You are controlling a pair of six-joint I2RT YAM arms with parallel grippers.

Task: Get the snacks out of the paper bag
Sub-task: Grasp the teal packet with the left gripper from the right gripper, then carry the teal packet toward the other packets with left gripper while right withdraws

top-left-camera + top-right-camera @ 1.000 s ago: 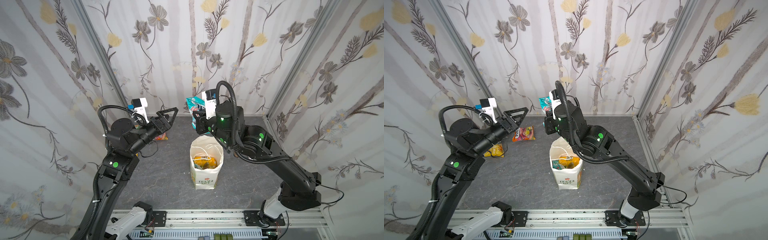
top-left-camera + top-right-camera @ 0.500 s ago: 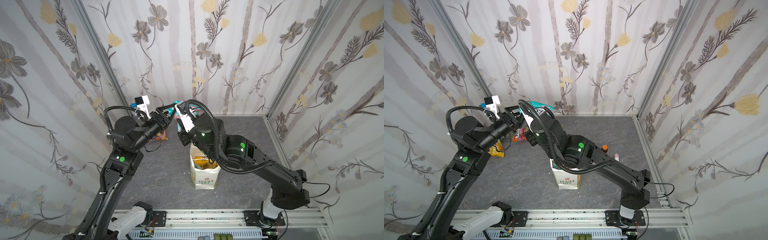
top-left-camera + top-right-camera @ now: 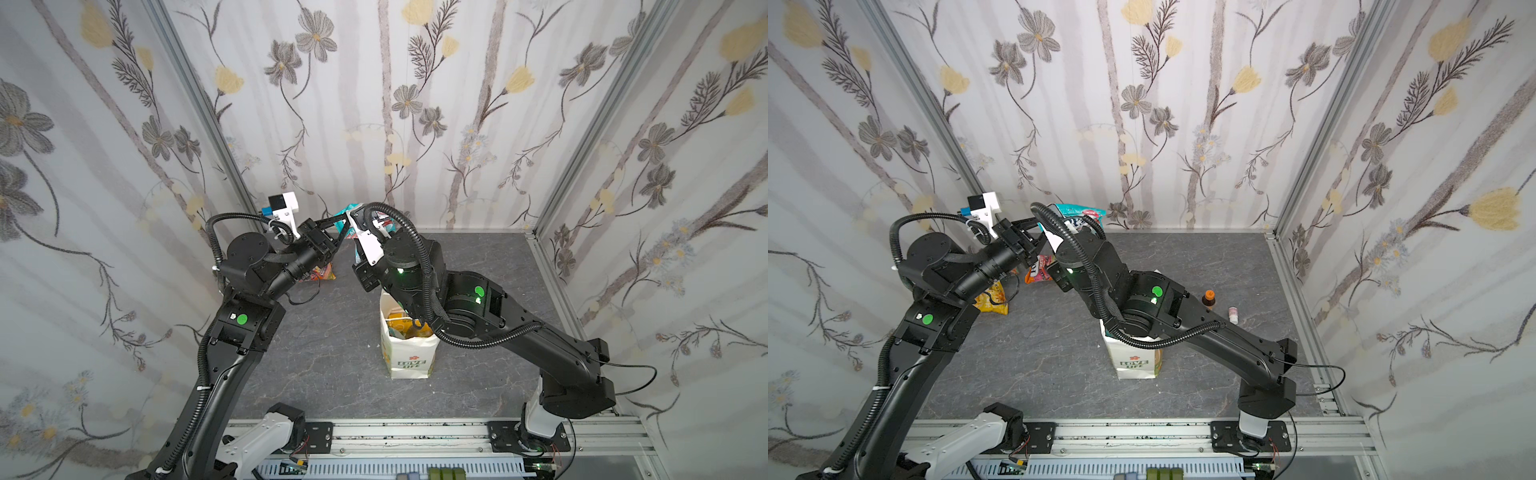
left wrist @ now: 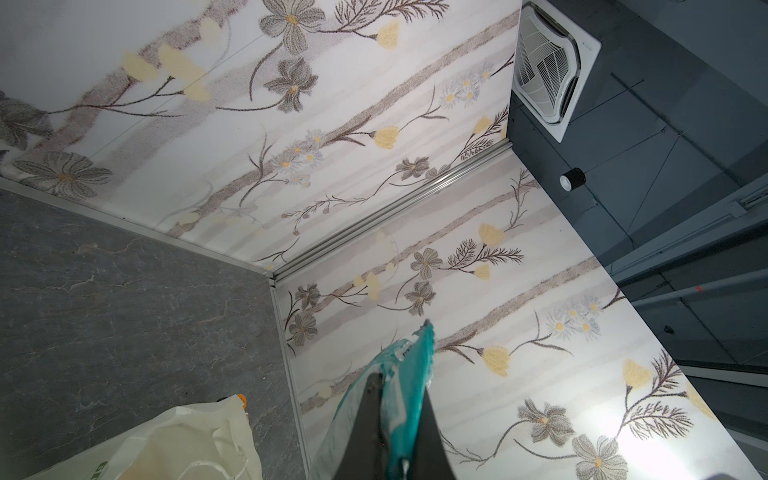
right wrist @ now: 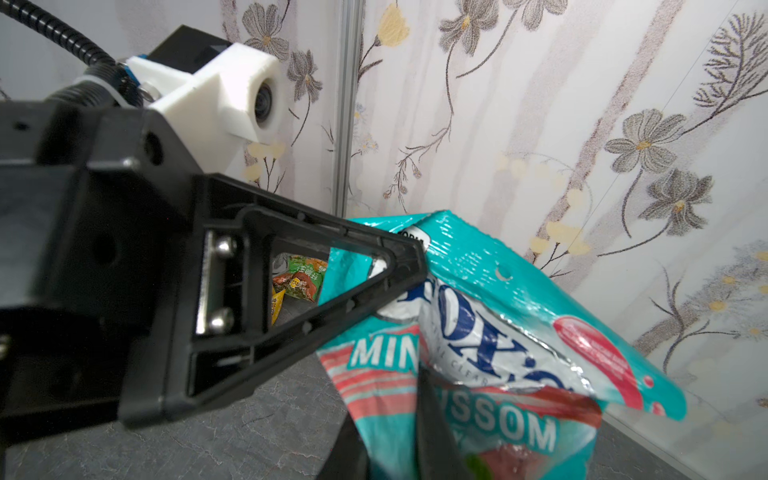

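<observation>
— Where is the teal packet [image 5: 498, 316]?
— High in the air over the table [image 3: 332, 374], left of the middle. It is out of the bag [image 3: 409, 357], which stands upright mid-table, nearer the front edge.
— And the left gripper [image 5: 409, 257]?
— Its jaws are pinched tight on the packet's top corner. The packet spreads out beyond the tips.
— The right gripper [image 5: 390, 415]?
— Its fingers flank the packet's lower part, one in front and one behind. Whether they grip it cannot be told.
— Other snacks?
— Yellow packets [image 3: 409, 326] show in the bag's mouth. An orange packet [image 3: 1040, 270] and a yellow packet [image 3: 994, 301] lie toward the left edge.
</observation>
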